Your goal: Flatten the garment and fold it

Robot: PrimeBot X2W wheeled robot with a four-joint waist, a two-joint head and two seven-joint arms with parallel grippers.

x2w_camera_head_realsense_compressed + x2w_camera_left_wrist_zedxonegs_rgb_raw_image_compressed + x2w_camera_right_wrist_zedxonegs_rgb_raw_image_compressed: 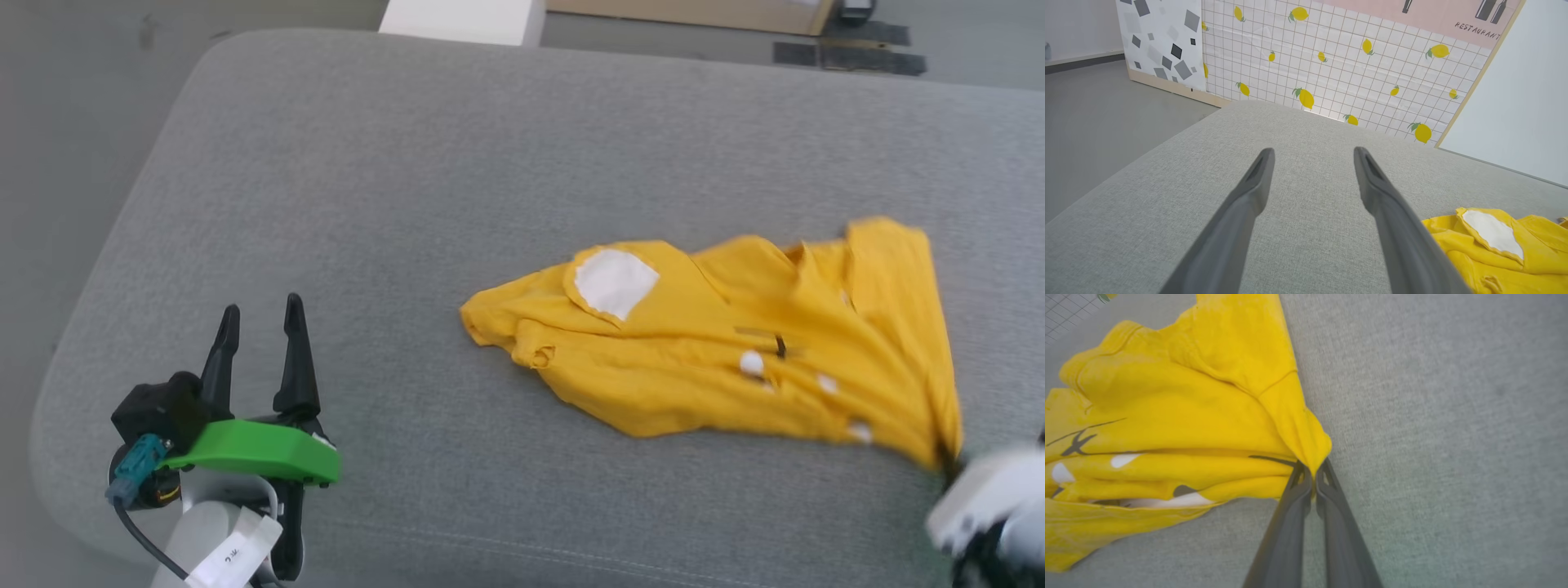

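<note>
With 1 corner of the garment (718, 343) pinched by the right gripper (1312, 474), the left gripper (261, 306), jaws spread, is best clamped on the opposite end so that it is drawn flat.

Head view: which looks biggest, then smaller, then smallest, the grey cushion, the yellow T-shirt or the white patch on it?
Largest: grey cushion.
Middle: yellow T-shirt.
Smallest: white patch.
All three lie together, so nearness to the camera doesn't change this order.

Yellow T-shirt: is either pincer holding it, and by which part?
The right pincer pinches a corner of the bright yellow cotton T-shirt; the left pincer holds nothing.
</note>
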